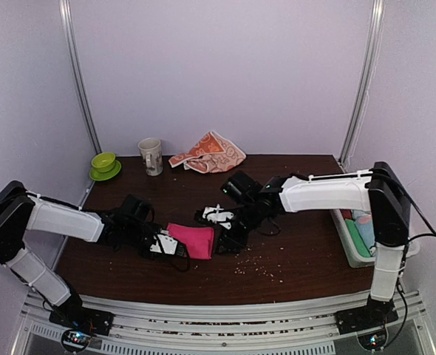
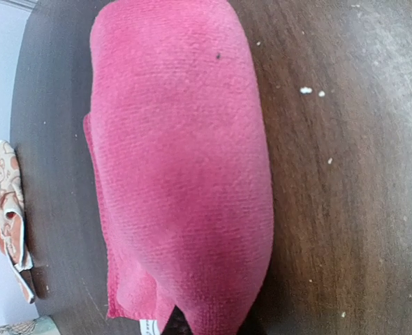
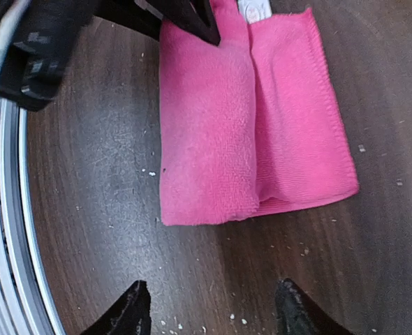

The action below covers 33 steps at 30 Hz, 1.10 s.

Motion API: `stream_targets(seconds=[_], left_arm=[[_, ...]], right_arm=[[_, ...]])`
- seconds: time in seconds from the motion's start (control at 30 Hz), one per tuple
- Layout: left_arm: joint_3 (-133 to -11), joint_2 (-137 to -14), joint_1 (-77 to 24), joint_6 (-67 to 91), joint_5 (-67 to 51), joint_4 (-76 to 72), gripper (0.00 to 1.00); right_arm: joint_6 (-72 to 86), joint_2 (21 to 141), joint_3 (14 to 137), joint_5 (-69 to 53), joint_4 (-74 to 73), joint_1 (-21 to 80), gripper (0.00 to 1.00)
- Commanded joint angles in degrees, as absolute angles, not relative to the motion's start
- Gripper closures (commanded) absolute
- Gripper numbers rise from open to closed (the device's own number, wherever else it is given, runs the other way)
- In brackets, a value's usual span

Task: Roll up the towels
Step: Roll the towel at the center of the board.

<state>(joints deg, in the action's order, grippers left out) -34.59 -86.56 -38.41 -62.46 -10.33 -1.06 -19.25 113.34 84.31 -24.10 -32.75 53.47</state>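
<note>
The hot pink towel [image 1: 194, 241] lies near the middle of the dark wooden table, one long side folded over into a thick soft roll [image 3: 206, 132] with a flat strip [image 3: 297, 125] still showing beside it. My left gripper [image 1: 171, 248] is at the towel's left end, shut on the folded edge; the cloth [image 2: 185, 174] fills the left wrist view and drapes over its fingertips [image 2: 174, 324]. My right gripper [image 3: 211, 310] is open just short of the towel's right end, touching nothing. The orange bunny-print towel [image 1: 210, 154] lies crumpled at the back edge.
A white mug [image 1: 151, 156] and a green bowl on a saucer [image 1: 104, 164] stand at the back left. A white tray [image 1: 349, 240] with pale rolled cloths sits at the right edge. Small crumbs [image 1: 259, 266] dot the table's front.
</note>
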Motion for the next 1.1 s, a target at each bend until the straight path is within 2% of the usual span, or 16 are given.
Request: stream_targets(seconds=[0.0,0.17,0.37,0.6,0.93,1.07], left_arm=[[-38.6,-93.2,-36.2,-61.1,-16.3,16.5,1.00],[-45.5,-98.6,-33.3,-61.5,-20.5,24.6,1.00],[-54.6,-105.9,-30.6,-62.5,-23.5,35.5,1.00],[-62.5,-112.4,-30.4,-62.7,-23.3,44.6,1.00],[-69.3,-118.5,-30.1,-63.9,-22.2,52.3,1.00],[-70.4,-119.7,-30.1,-64.2,-22.1,53.4,1.00]], right_arm=[[-22.7,102.5,72.3,-13.7,-17.9,56.2,0.36],[-29.9,95.5,58.3,-2.9,-0.9,62.2,0.29],[-36.9,97.0,52.9,6.7,12.7,67.4,0.27],[-42.5,106.7,58.4,17.2,16.6,70.7,0.26],[-44.8,117.7,68.3,23.6,14.4,70.9,0.26],[-44.5,121.5,72.0,24.2,10.5,70.3,0.29]])
